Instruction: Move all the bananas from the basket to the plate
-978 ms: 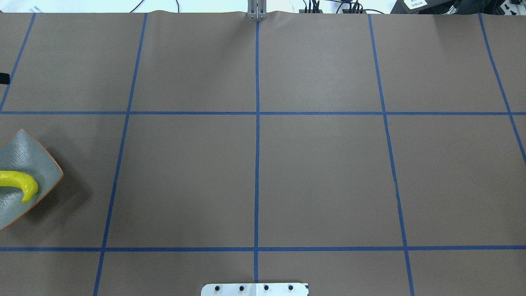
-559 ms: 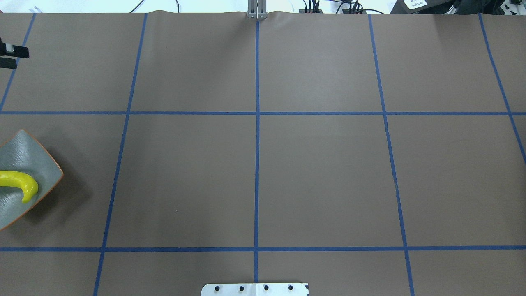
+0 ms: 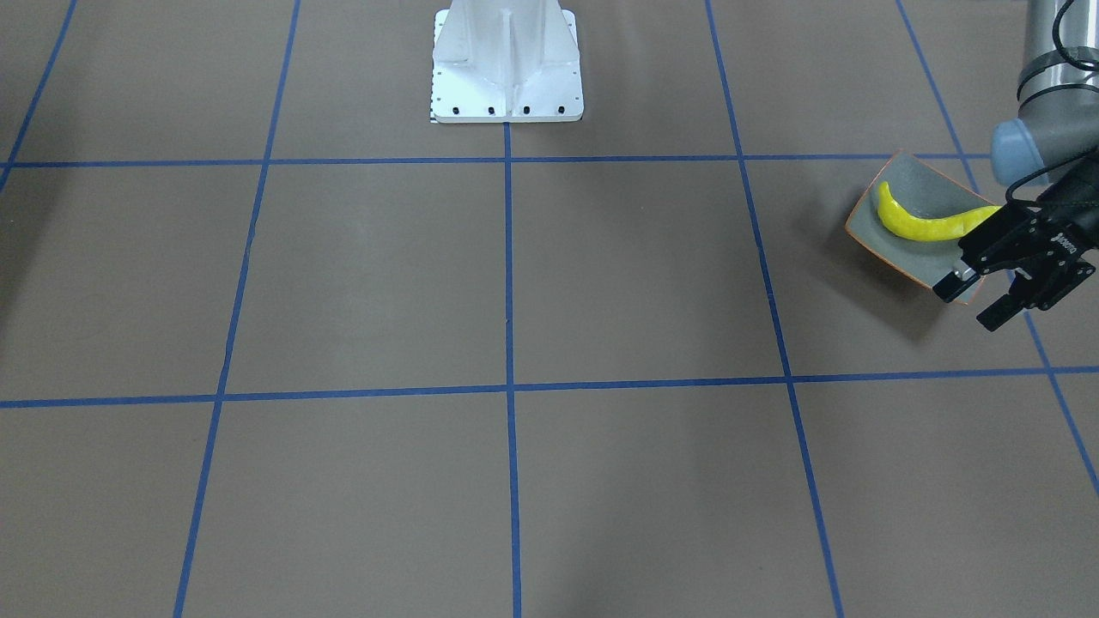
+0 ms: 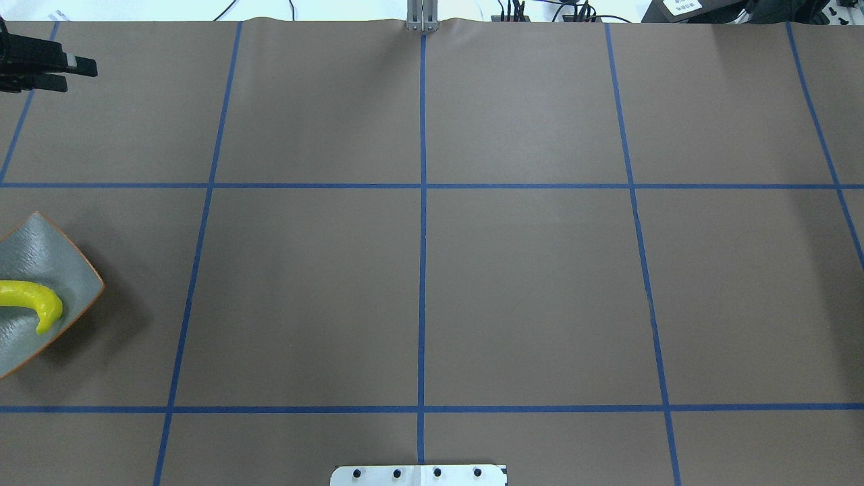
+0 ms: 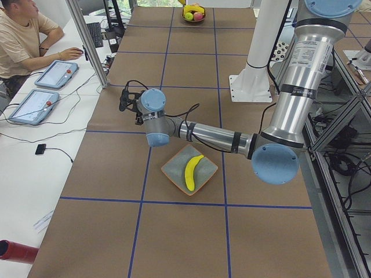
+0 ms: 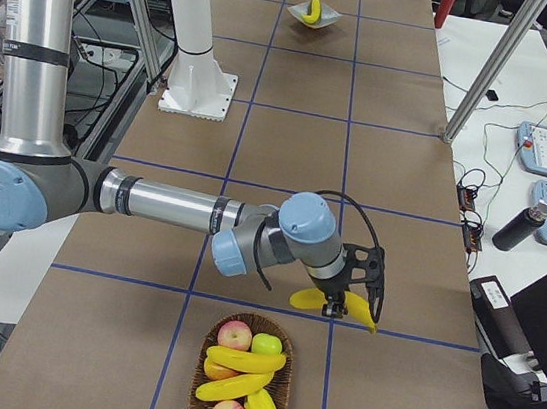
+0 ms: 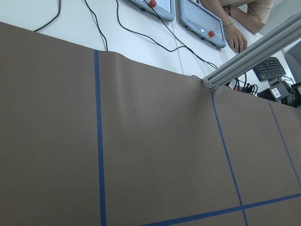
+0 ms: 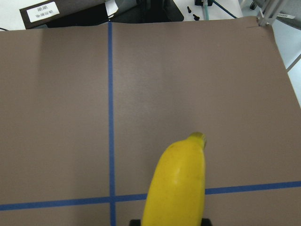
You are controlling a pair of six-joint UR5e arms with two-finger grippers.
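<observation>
Since a second ago, farther in from the 9 o'clock edge of the overhead view and up toward 11 o'clock: left end effector (image 4: pixel 75 75). All else in that view unmoved.

One plated banana (image 4: pixel 34 304), on its side across the plate (image 4: pixel 47 250), near end curling toward 6 o'clock. Plate flat on the counter (image 4: pixel 526 290) at the 9 o'clock edge of the overhead view, partly cut off by the frame.

Another, the held banana (image 6: pixel 307 298), clamped crosswise in the right end effector (image 6: pixel 346 305), clear of the counter, at 1 o'clock from the basket (image 6: pixel 248 318) in the right-side view. From the right wrist camera, sticking out toward 12 o'clock, with dark finger ends on either side of its base.

Basket bananas (image 6: pixel 245 360): at least two, piled in the wicker with red apples (image 6: pixel 234 336) and a green fruit (image 6: pixel 266 345).

Left end effector spread wide, nothing between its fingers; in the front-facing view, hovering at 4 o'clock of the plate and overlapping that corner.

Blue tape grid (image 4: pixel 422 202) across the brown counter. White robot base (image 3: pixel 506 64) at 12 o'clock in the front-facing view. Beyond the counter's left edge in the left-side view, a seated person (image 5: pixel 23 35) at two tablets (image 5: pixel 55 74).
</observation>
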